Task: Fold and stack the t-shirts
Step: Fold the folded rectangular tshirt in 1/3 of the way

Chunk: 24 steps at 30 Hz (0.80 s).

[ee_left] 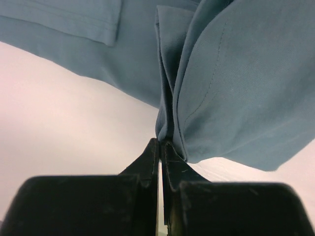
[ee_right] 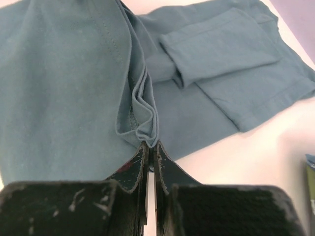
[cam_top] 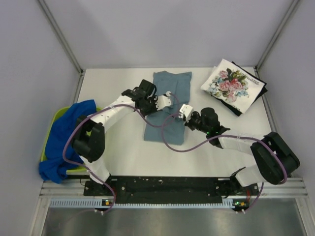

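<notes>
Top external: left pincer (cam_top: 171,97) and right pincer (cam_top: 180,108) clamp bunched edges of grey-blue t-shirt (cam_top: 173,81).

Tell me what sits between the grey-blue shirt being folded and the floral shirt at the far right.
Nothing lies there: only a bare strip of white table separates the grey-blue shirt from the floral shirt. This shows in the top external view.

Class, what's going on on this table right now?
Both arms are folding the grey-blue shirt in the middle: the left gripper and right gripper each have jaws shut on a pinched fold of it. A floral shirt sits folded on a black shirt at the far right. A royal blue shirt lies crumpled over the tray, left, unfolded.
</notes>
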Each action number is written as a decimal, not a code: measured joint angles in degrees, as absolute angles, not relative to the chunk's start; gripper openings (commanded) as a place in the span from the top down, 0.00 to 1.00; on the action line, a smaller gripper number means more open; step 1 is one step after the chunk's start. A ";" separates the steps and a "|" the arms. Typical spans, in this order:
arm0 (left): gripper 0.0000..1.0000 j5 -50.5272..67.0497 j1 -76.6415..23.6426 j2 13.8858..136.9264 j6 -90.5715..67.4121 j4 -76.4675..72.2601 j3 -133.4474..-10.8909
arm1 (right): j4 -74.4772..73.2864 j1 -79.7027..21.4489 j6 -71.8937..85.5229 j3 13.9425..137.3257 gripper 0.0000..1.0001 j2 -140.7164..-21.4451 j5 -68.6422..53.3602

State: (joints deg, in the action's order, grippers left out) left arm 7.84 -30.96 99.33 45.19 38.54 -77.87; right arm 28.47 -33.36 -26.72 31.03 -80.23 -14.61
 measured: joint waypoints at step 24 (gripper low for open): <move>0.47 -0.56 -28.91 115.11 38.89 35.97 -93.38 | 20.78 -28.67 -34.26 46.96 0.69 -95.31 -3.97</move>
